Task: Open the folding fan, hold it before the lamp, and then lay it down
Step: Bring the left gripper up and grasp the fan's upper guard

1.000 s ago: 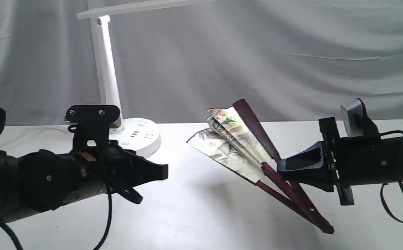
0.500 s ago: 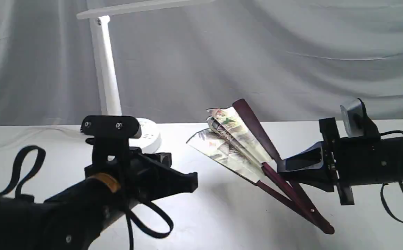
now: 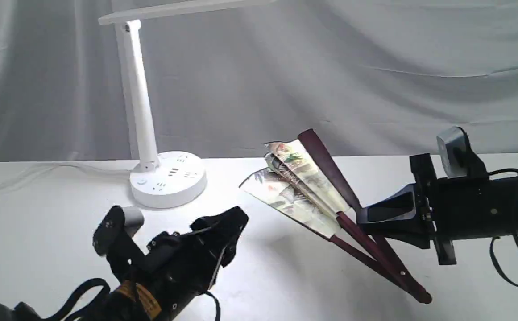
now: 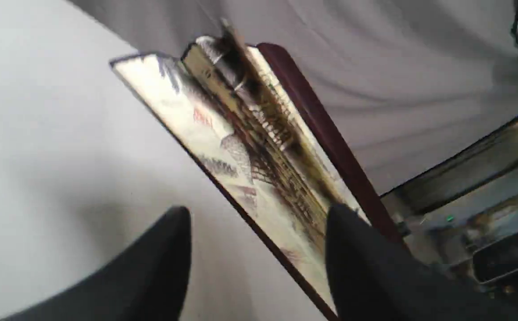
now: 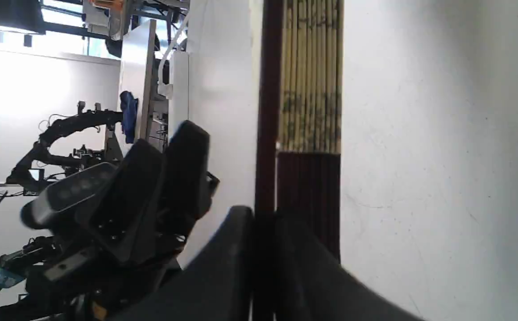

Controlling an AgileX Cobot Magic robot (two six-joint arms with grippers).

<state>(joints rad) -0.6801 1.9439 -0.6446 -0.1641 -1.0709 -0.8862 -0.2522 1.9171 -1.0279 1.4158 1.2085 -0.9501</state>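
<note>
Left fingers perhaps off fan edge

The lamp has its bar head cut off at the exterior view's top edge. The folding fan is fairly sharp in the left wrist view, its painting visible. The right claw hides the guard where it clamps.

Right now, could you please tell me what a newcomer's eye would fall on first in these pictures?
First, the partly open pleated cream paper folding fan, right of centre, tilted over the white table, its maroon guard clamped in the right black end effector. Next, the tall white desk lamp at the back left, and the left black end effector, low in front, jaws apart, pointing at the fan.
</note>
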